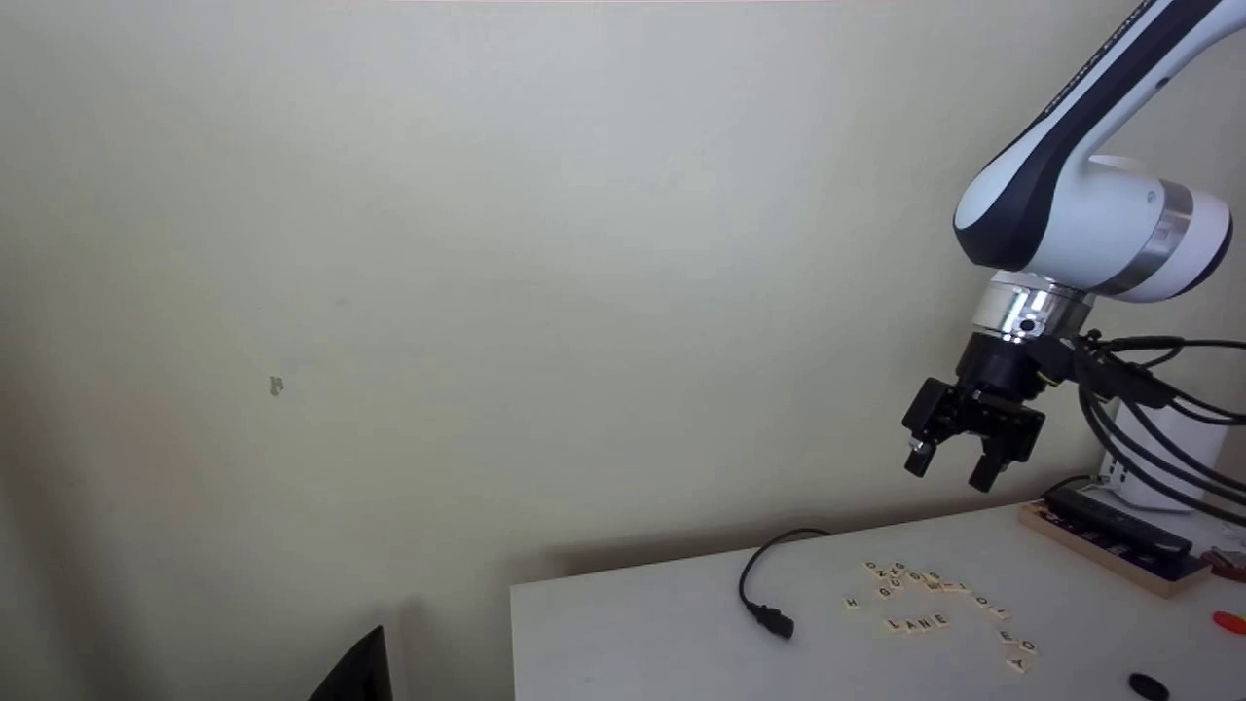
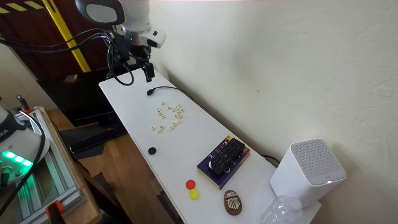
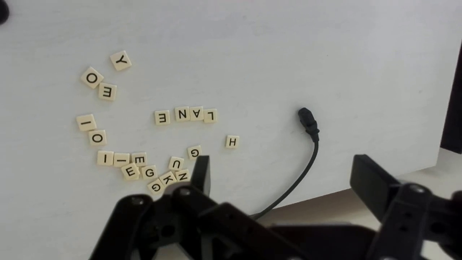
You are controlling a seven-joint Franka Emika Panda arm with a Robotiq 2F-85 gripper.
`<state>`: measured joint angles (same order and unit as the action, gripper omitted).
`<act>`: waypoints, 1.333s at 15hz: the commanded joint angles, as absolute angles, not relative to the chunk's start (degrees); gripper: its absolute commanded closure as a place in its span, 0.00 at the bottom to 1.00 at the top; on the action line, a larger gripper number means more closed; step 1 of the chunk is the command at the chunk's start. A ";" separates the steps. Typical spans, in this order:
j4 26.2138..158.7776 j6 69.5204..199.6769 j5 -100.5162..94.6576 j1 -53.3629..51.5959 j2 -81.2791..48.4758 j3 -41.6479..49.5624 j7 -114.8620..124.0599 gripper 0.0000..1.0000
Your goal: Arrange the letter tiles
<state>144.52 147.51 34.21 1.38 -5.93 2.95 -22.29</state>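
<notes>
Cream letter tiles with black letters lie on a white table. In the wrist view, an L tile, A tile and N tile form a row, with an E tile slightly apart at its end. An H tile lies alone. A Y tile lies near an O and an E tile. Several others form a loose curve, some overlapping. The tiles also show in both exterior views. My gripper is open and empty, high above the table; its left finger hides part of the view beside the N tile.
A black power cord lies near the H tile and runs to the wall edge. A black disc, a book under a remote, red and yellow discs, a thumb piano, a white device and a bottle stand further along.
</notes>
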 commanded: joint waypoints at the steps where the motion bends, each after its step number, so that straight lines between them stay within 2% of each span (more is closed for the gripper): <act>1: 143.49 148.68 35.24 1.86 -8.58 1.19 -14.18 0.00; 14: 138.56 156.48 31.11 2.74 -21.01 -2.09 -4.47 0.00; 20: 135.16 159.98 23.18 2.04 -27.35 -0.76 -2.54 0.00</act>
